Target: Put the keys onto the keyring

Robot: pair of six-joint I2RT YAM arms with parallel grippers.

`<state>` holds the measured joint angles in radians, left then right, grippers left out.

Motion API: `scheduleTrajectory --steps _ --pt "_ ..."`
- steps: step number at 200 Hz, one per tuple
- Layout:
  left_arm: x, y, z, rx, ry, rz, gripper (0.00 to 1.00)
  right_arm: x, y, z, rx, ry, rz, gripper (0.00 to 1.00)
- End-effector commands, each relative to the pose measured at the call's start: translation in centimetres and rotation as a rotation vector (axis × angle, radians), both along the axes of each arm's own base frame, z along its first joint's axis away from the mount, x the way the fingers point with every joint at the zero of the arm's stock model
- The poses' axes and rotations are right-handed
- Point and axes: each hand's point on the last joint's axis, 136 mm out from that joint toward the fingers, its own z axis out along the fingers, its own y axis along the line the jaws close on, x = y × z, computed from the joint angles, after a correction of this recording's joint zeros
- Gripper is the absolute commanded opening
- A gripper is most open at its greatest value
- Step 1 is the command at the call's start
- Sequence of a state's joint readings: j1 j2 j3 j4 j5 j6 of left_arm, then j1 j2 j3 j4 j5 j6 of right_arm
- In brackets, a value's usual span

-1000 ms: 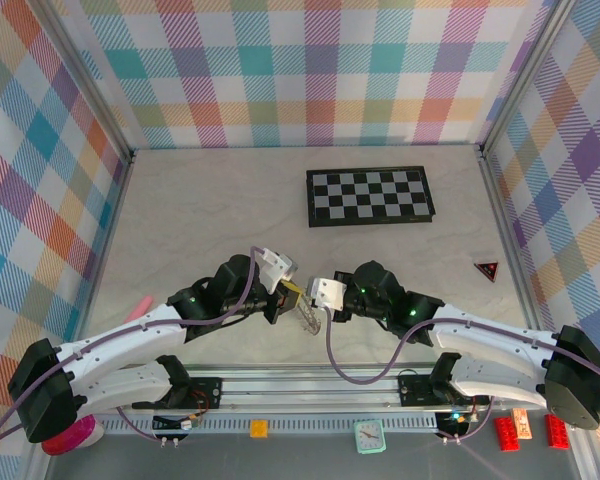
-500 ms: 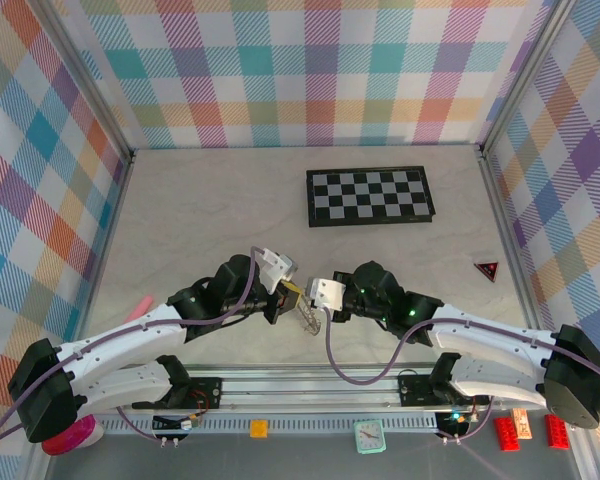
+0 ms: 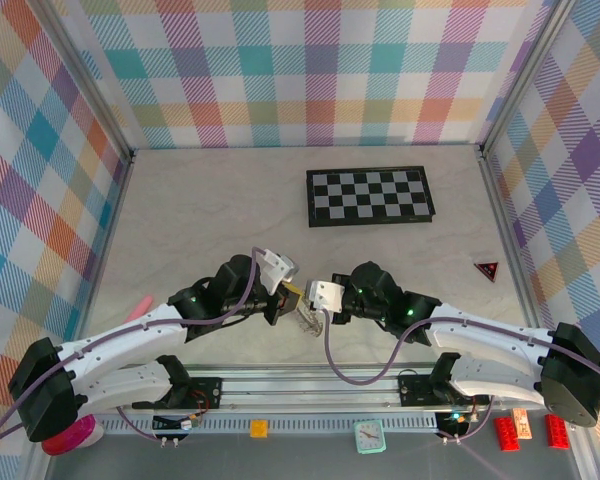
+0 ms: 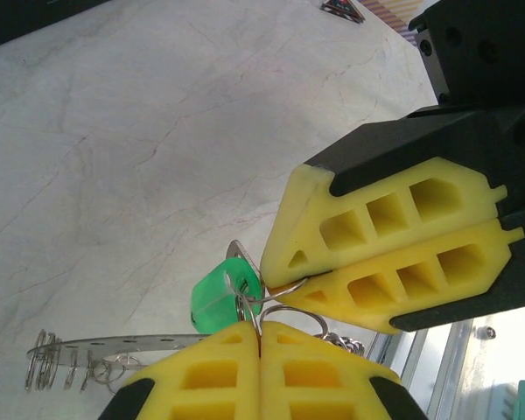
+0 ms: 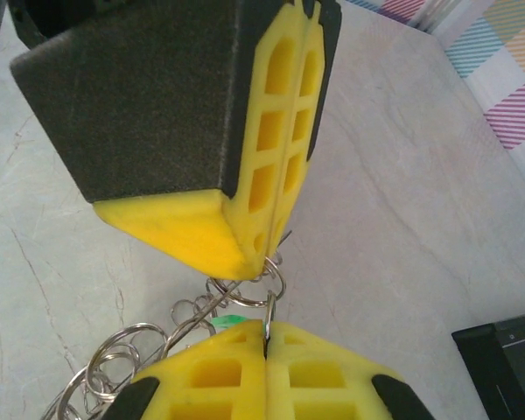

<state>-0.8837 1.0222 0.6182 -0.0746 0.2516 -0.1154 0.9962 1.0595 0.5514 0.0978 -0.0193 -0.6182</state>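
Note:
My two grippers meet tip to tip near the table's front. A key [image 4: 219,300] with a green head hangs between them by thin wire loops. The left gripper [image 3: 288,293] [image 4: 261,334] is shut on a wire loop that runs through the key's head. The right gripper [image 3: 306,298] [image 5: 267,331] is shut on a small ring linked to the keyring's loops. The keyring [image 3: 308,318] [image 4: 114,344] [image 5: 114,367] dangles below them, a flat grey piece with several small rings. In the right wrist view only a sliver of the green key [image 5: 231,321] shows.
A black-and-white checkerboard [image 3: 370,195] lies at the back right. A small red triangle [image 3: 487,269] sits near the right wall and a pink object [image 3: 137,307] near the left wall. The metal rail [image 3: 310,385] of the near edge runs just below the arms.
The right arm has edged slightly to the left. Both grippers stay shut on the same wire loops.

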Motion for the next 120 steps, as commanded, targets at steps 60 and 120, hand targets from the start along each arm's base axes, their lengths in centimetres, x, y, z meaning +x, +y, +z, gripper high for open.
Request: scheduleTrajectory --steps 60,120 --pt "-0.63 -1.51 2.17 -0.093 -0.064 -0.072 0.00 -2.01 1.15 0.26 0.022 0.051 0.112 0.00" --pt "-0.60 -1.25 2.47 -0.099 -0.105 -0.075 0.00 -2.45 0.75 0.77 0.040 0.064 0.112 0.00"
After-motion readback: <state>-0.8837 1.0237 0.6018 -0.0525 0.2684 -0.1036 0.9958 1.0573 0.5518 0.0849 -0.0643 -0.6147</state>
